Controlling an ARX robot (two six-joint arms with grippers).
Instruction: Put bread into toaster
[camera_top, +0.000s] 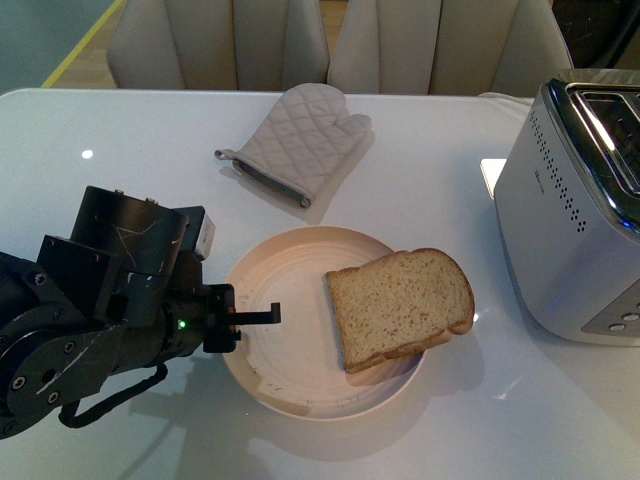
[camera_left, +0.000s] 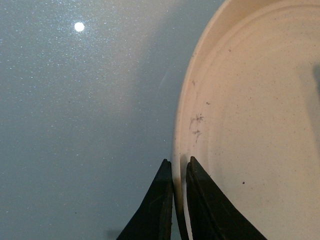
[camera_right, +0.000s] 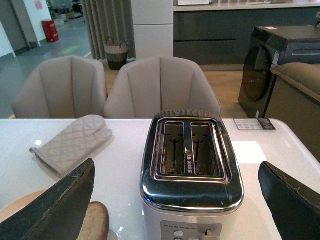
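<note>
Left gripper (camera_left: 178, 162) nearly closed, pinching plate (camera_left: 240, 100) rim; right gripper (camera_right: 176, 165) wide open.

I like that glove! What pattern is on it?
Quilted diamond stitching on the beige oven mitt, clearest in the front view.

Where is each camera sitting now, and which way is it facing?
Front: on the body, looking down at plate, bread, toaster; left arm and left gripper show.
Left wrist: on that wrist, close over the plate's rim; its fingertips pinch it.
Right wrist: on that wrist, facing toaster slots and chairs; right gripper shows, open.
Shared: front and right wrist show toaster, bread, oven mitt.
</note>
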